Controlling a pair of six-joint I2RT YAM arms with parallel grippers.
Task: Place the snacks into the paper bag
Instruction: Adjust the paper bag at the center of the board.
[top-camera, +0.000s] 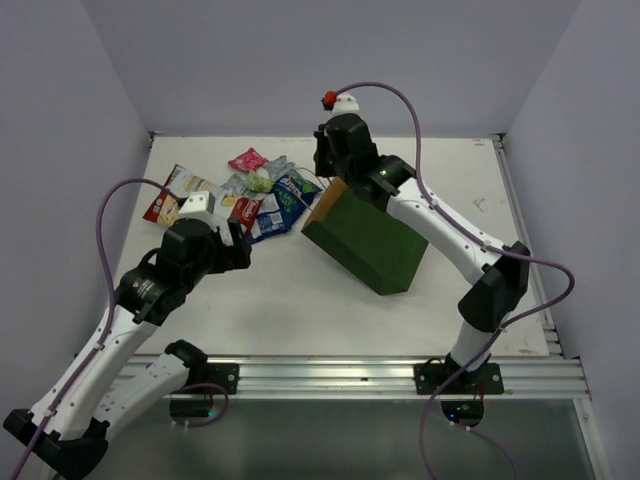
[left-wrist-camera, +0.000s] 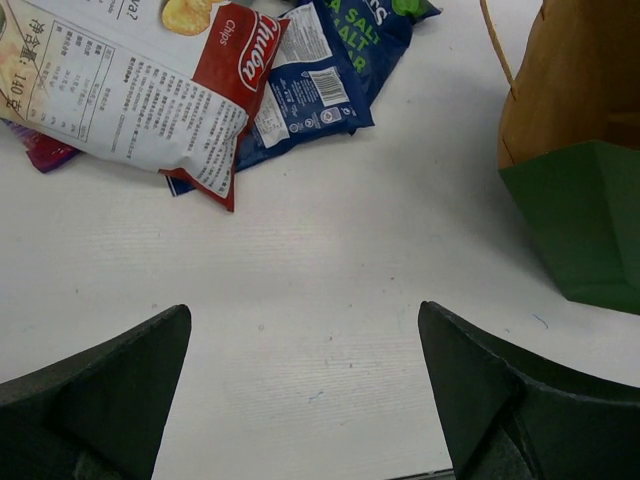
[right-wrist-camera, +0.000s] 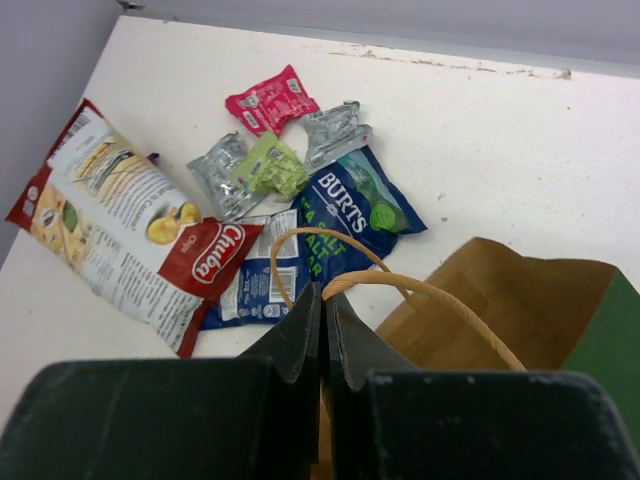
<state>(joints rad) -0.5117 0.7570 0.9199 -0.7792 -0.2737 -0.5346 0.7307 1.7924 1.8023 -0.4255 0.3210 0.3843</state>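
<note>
The dark green paper bag (top-camera: 368, 243) is tipped over, its brown mouth facing the snacks; it also shows in the left wrist view (left-wrist-camera: 585, 215) and the right wrist view (right-wrist-camera: 500, 310). My right gripper (top-camera: 328, 180) (right-wrist-camera: 325, 300) is shut on a tan loop handle (right-wrist-camera: 420, 290). The snacks lie in a pile on the table left of the bag's mouth: a large white-red chip bag (top-camera: 175, 195) (left-wrist-camera: 120, 90) (right-wrist-camera: 120, 220), blue packets (top-camera: 280, 207) (left-wrist-camera: 320, 70) (right-wrist-camera: 360, 200), a pink one (right-wrist-camera: 270, 100), a green one (right-wrist-camera: 272, 168), silver ones (right-wrist-camera: 335, 130). My left gripper (top-camera: 240, 245) (left-wrist-camera: 305, 325) is open and empty, just in front of the pile.
Grey walls close in the table at the left, back and right. A metal rail (top-camera: 350, 375) runs along the near edge. A purple packet corner (left-wrist-camera: 40, 150) pokes out from under the chip bag.
</note>
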